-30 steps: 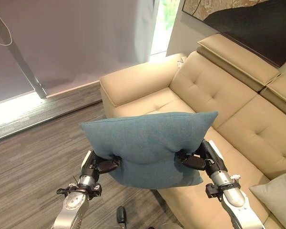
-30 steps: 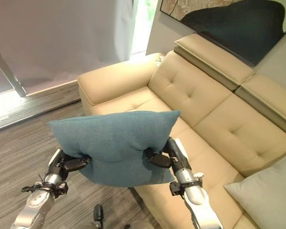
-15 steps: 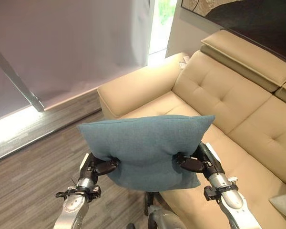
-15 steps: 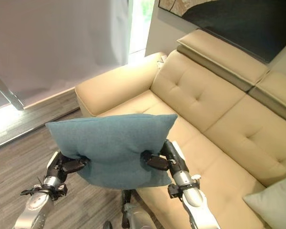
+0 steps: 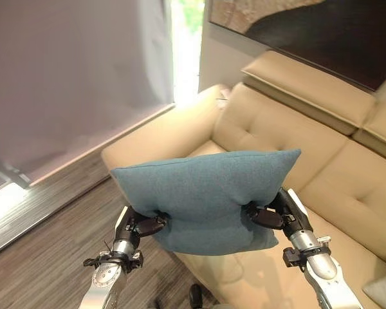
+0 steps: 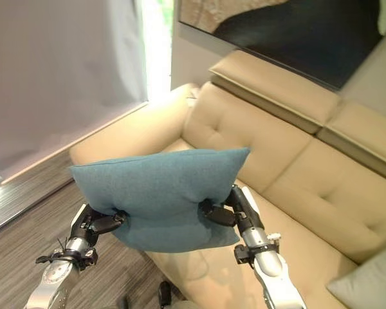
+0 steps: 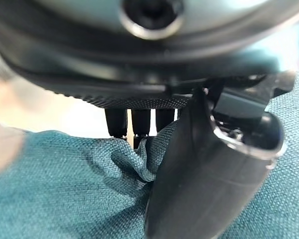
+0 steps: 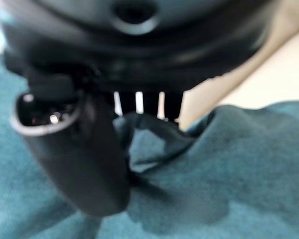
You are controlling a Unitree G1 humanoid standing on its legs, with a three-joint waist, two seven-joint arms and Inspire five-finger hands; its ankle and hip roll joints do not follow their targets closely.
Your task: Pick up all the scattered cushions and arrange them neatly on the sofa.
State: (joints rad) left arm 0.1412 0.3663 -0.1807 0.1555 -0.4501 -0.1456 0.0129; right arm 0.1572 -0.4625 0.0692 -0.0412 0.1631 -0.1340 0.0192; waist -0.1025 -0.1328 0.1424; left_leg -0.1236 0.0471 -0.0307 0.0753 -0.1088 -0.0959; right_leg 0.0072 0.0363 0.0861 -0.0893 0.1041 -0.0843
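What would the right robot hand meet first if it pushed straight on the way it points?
Probably the tan leather sofa: the right robot hand, pinching the teal fabric cushion with the left robot hand, points toward its seat and backrest, though depth is unclear.

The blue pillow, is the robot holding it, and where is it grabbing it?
Yes. Both hands hold the teal cushion: the left hand pinches its lower left edge, the right hand its lower right edge.

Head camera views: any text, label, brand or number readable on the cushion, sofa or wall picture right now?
None can be read.
Teal cushion, pinched by the left hand and right hand: plain fabric, no tag showing.
Beige sofa: no label visible.
Wall picture: dark and tan shapes, no lettering.
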